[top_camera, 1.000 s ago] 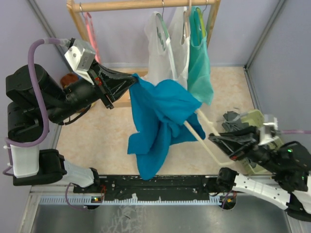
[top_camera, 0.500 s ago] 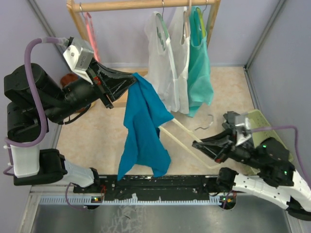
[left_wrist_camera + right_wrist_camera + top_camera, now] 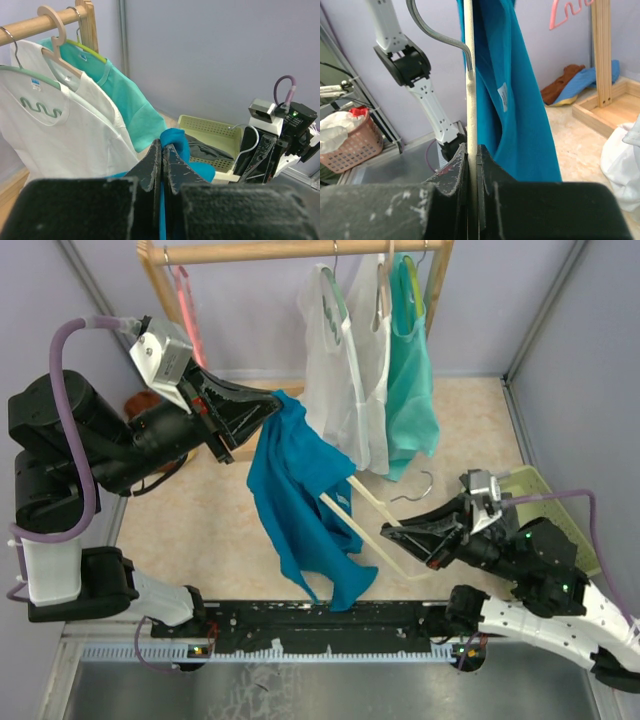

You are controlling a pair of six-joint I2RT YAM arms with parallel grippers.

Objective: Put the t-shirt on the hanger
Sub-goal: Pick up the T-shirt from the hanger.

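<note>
At the left, the left hand is clenched on the t-shirt, lifting it so the cloth hangs open and reachable. To the right, the right hand grasps the hanger, angled toward the shirt, probably for threading.

No word, brand or number can be read anywhere. A small white label is seen on the t-shirt, just above and right of the jaws of the right gripper, its print too fine to be made out. Up and left of the jaws of the left gripper, a blue neck tag and the wavy part of a green hanger are seen at the neck of a white shirt, with no letters legible.
</note>
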